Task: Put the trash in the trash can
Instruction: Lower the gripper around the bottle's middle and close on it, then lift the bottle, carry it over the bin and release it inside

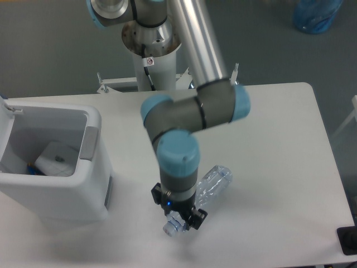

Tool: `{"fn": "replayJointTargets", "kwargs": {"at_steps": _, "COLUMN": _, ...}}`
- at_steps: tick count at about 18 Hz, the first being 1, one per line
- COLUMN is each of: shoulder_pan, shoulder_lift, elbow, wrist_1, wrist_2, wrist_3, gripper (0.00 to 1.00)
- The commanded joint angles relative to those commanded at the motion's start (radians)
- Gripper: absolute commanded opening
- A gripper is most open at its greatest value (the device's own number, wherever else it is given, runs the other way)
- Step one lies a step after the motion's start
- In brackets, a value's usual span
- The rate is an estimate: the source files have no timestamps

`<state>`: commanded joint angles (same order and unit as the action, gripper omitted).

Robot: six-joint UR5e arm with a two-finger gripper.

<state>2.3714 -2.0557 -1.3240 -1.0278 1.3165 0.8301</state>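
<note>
A clear, slightly crushed plastic bottle (215,183) is being lifted by its neck near the table's front edge, its cap end (170,228) pointing toward the front left. My gripper (179,216) points straight down over the bottle's neck and looks shut on it; the wrist above hides most of the fingers. The white trash can (92,124) stands at the left of the table, about a hand's width from the gripper. A whitish crumpled wrapper (56,158) lies inside the can on its grey floor.
The arm's base (150,39) rises behind the table's back edge. A blue bag (315,14) sits on the floor at the far right. A black object (347,240) shows at the lower right corner.
</note>
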Motion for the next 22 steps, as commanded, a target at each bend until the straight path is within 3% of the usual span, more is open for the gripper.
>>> {"fn": "replayJointTargets", "kwargs": {"at_steps": 4, "shoulder_pan": 0.014, "shoulder_lift": 0.043, "elbow": 0.071, "wrist_1": 0.003, "wrist_2": -0.153, "wrist_3": -0.124, "gripper": 0.25}}
{"fn": "replayJointTargets", "kwargs": {"at_steps": 10, "shoulder_pan": 0.022, "shoulder_lift": 0.089, "elbow": 0.208, "wrist_1": 0.080, "wrist_2": -0.412, "wrist_3": -0.417, "gripper": 0.26}}
{"fn": "replayJointTargets", "kwargs": {"at_steps": 16, "shoulder_pan": -0.004, "shoulder_lift": 0.163, "elbow": 0.200, "wrist_1": 0.087, "wrist_2": -0.601, "wrist_3": -0.514, "gripper": 0.26}}
{"fn": "replayJointTargets", "kwargs": {"at_steps": 19, "shoulder_pan": -0.070, "shoulder_lift": 0.181, "elbow": 0.184, "wrist_1": 0.092, "wrist_2": -0.655, "wrist_3": -0.519, "gripper": 0.26}}
{"fn": "replayJointTargets", "kwargs": {"at_steps": 22, "shoulder_pan": -0.145, "shoulder_lift": 0.201, "elbow": 0.108, "wrist_1": 0.181, "wrist_2": -0.655, "wrist_3": -0.511, "gripper": 0.26}}
